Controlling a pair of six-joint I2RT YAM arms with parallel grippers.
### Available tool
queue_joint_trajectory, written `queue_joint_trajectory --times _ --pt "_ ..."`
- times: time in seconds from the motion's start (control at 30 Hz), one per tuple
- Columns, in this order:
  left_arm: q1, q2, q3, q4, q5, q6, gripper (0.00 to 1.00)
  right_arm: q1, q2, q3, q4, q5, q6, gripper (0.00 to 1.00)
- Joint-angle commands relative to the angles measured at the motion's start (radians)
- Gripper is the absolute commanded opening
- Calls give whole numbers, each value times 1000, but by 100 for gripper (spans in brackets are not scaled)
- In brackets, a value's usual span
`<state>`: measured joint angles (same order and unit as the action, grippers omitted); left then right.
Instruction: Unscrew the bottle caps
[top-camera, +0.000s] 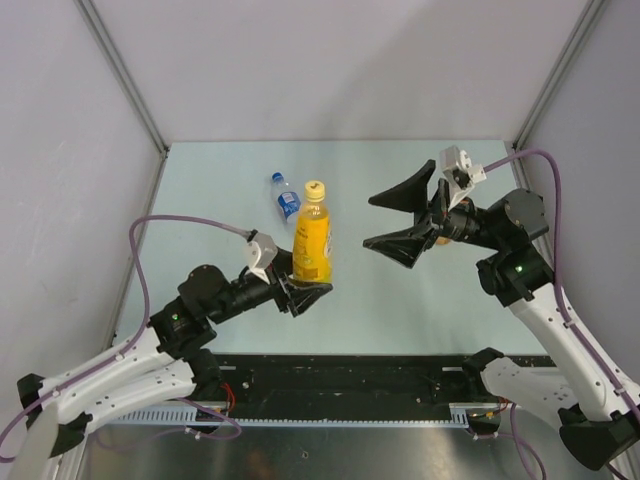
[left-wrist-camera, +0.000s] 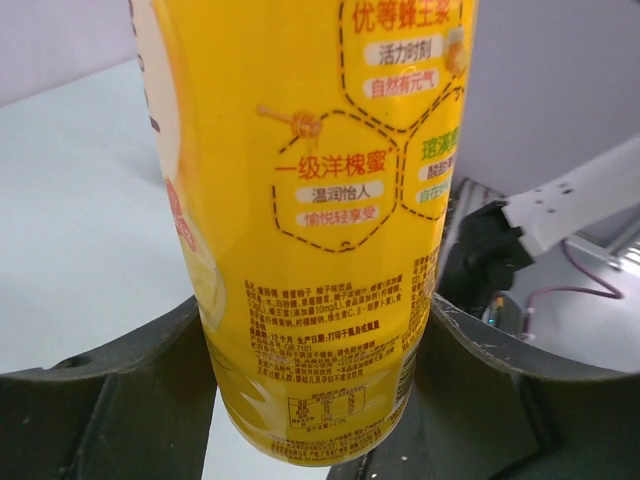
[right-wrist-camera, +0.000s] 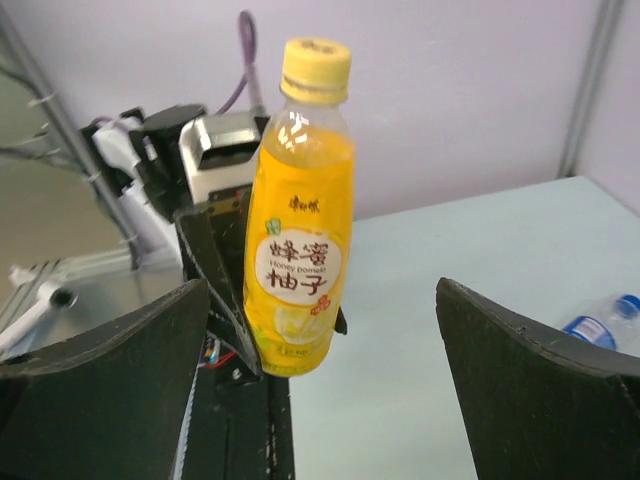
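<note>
**A:** Left jaws, state?

**B:** I have them closed on the lower body of the yellow bottle, one jaw on each side, with the bottle upright. The yellow cap sits on the neck, well above the left jaws.

**A:** Right jaws?

**B:** I see them spread wide with nothing between them. The yellow bottle stands ahead of their gap, well apart from both tips.

**A:** Other items?

**B:** A clear bottle with a blue cap lies on the bench beyond the left jaws, touched by neither pair.
</note>
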<state>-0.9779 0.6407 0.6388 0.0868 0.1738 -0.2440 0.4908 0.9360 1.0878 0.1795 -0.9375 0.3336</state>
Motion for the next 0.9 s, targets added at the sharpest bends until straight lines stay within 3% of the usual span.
queue_joint_trajectory --times 0.0,0.2,0.57,0.87 --pt "7 28 55 -92 -163 39 0 17 -24 2 -15 241 8 99" --pt "-17 170 127 -225 -268 51 0 55 -12 3 -33 415 54 97" --pt "-209 423 322 -472 -730 36 0 68 34 2 -54 579 167 95" --pt "-298 613 491 -649 -983 -9 0 67 28 4 -127 728 195 95"
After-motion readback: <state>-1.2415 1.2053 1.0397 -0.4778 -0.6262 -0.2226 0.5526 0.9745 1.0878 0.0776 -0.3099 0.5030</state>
